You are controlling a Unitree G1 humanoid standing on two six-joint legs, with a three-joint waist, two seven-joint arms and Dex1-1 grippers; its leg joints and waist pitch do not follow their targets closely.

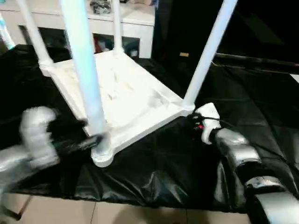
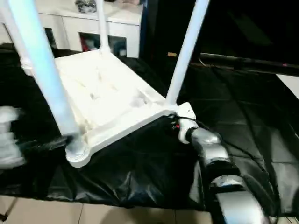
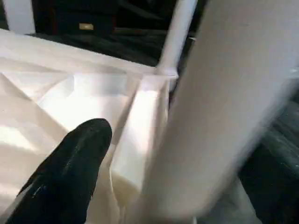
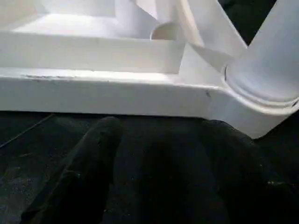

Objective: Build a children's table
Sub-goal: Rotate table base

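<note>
1. On your left, the left gripper (image 1: 91, 140) sits at the base of the near leg (image 1: 86, 70), just above the near corner socket (image 1: 102, 156). Its fingers (image 3: 70, 172) stand wide apart; one black finger lies over the ribbed underside, with the leg just beside it. You cannot tell from these pictures whether it touches the leg.
2. In the middle, the tabletop (image 1: 126, 98) lies upside down on the black-draped work table (image 1: 154, 172), its near corner close to the table's front edge. All four legs stand upright in their corner sockets, so the fitting looks done as far as you can see.
3. On your right, the right gripper (image 1: 196, 122) is low beside the right corner socket (image 4: 254, 107), below the right leg (image 1: 208, 51). Its fingers (image 4: 93, 158) are part open and hold nothing.
4. What is left, by my judgement: check that each leg is seated, then turn the table onto its feet.
</note>
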